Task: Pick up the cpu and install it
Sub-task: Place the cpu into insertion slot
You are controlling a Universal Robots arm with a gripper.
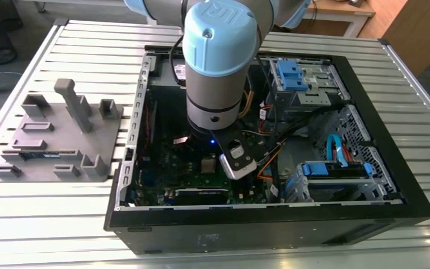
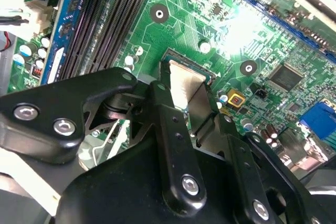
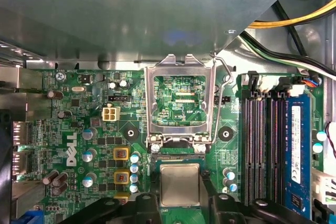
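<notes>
The cpu (image 3: pixel 180 183) is a silvery-grey square chip lying flat in the open socket (image 3: pixel 178 157) on the green motherboard (image 3: pixel 84 114). In both wrist views my gripper (image 3: pixel 180 199) stands over it, its black fingers (image 3: pixel 223 203) pressed against two opposite sides of the chip. In the second wrist view the cpu (image 2: pixel 185 80) shows between the fingers (image 2: pixel 164 103), down at the level of the socket rim. The gripper (image 2: pixel 186 100) is shut on the chip. In the exterior view my arm (image 1: pixel 215 67) reaches straight down into the open computer case (image 1: pixel 275 218).
The silver socket frame (image 3: pixel 181 74) is flipped up beside the socket, and its wire lever (image 3: pixel 224 85) is raised. Memory slots and a blue-labelled stick (image 3: pixel 295 150) run alongside. Yellow and black cables (image 3: pixel 294 19) hang nearby. A grey fixture tray (image 1: pixel 51 140) sits at the exterior view's left.
</notes>
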